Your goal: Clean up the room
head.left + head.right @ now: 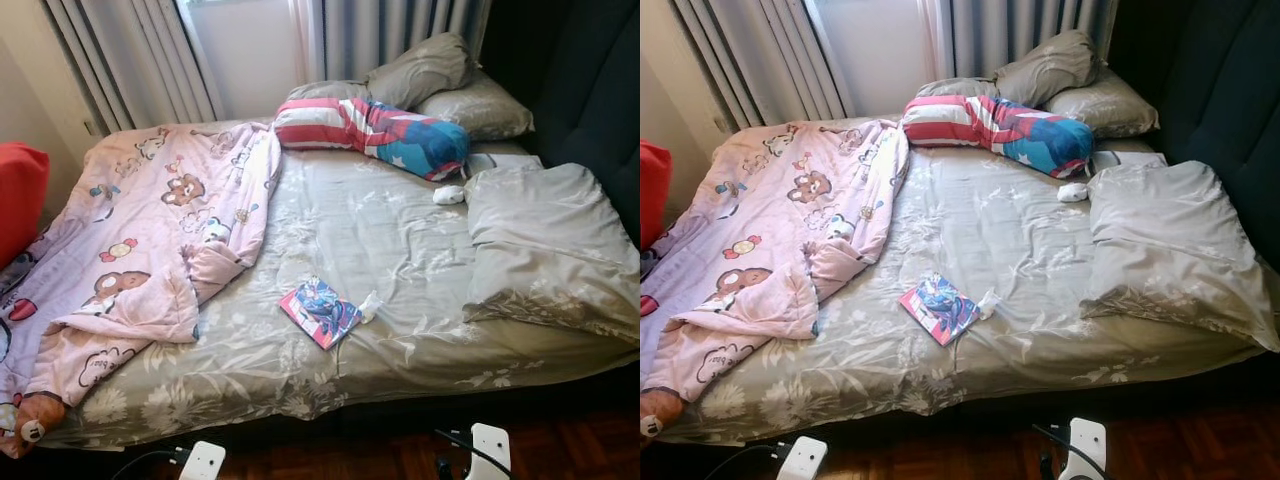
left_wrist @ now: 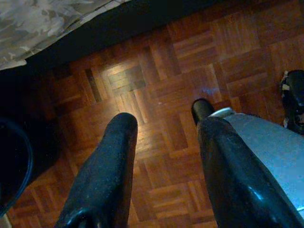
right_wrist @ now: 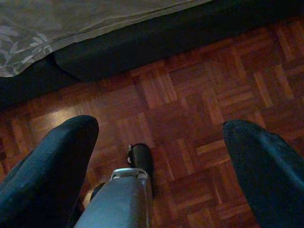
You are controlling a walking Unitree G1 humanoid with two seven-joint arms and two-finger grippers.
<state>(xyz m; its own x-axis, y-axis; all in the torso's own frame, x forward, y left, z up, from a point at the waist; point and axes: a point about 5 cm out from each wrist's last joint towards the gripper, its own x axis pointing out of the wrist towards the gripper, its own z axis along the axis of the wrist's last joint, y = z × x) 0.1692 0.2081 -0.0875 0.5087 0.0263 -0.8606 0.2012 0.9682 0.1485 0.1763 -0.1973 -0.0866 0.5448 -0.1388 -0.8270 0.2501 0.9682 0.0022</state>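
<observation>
Clutter waited: a book (image 1: 320, 313) lay near the bed's (image 1: 400, 370) front edge. My left gripper (image 2: 161, 128) and right gripper (image 3: 159, 137) hung spread, empty, above the floor; reaching came next, I judged.

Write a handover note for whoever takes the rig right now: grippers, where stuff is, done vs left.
Left gripper: open, empty, hanging over the wooden parquet floor by the bed edge.
Right gripper: open, empty, also down over the floor.
On the grey floral bedsheet: a colourful thin book near the front edge with a small crumpled white wrapper beside it, a small white object near the striped red, white and blue bolster, and a rumpled pink cartoon-print blanket on the robot's left.
Done: nothing visibly tidied.
Left: clear the book and small items, straighten the blanket.
</observation>
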